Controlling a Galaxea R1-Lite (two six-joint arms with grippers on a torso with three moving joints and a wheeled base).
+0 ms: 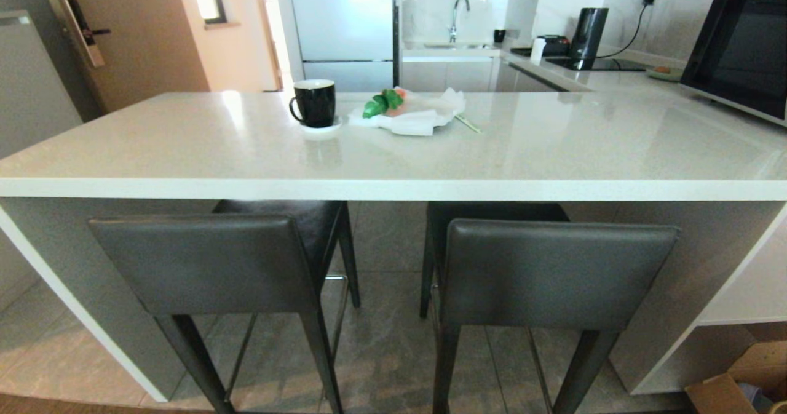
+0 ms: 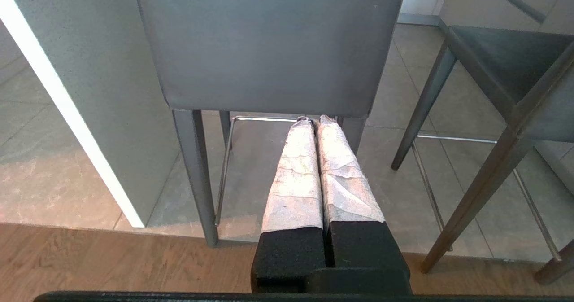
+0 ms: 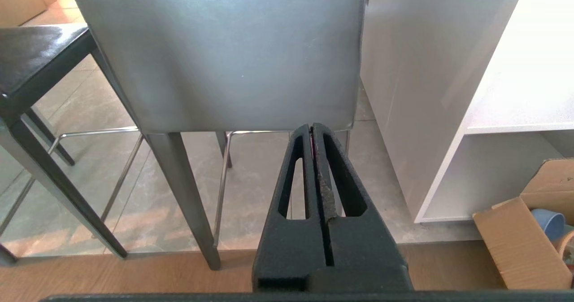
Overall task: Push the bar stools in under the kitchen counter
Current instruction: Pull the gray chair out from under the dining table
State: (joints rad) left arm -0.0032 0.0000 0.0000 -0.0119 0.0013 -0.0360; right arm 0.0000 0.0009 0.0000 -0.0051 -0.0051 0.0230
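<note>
- Kitchen counter [image 1: 393,168]: long glossy off-white slab spanning the head view from left to right; white side panel [image 1: 80,315] at the left end, grey inner face behind it.
- Left bar stool [image 1: 206,263]: backrest on the near side of the counter edge, seat partly under the slab, turned slightly so its seat angles toward the right.
- Right bar stool [image 1: 556,272]: beside the first, backrest also near of the counter edge, seat front under the slab. The two stools stand apart, with floor tiles showing between them.
- Left gripper [image 2: 316,121]: tape-wrapped fingers [image 2: 296,176] pressed together, holding nothing; tips point at the lower edge of the left stool's backrest. Contact cannot be told.
- Right gripper [image 3: 312,127]: black fingers [image 3: 341,181] closed against each other, nothing held; tips sit at the lower edge of the right stool's backrest. Contact cannot be told here either.
- On the counter top, far side: black mug [image 1: 315,102] on a white saucer, and just right of it a white wrapper with green leaves [image 1: 413,114].
- Far right: microwave [image 1: 738,54]; kettle [image 1: 589,35] behind it to the left.
- Near right floor: open cardboard box [image 1: 738,383].
</note>
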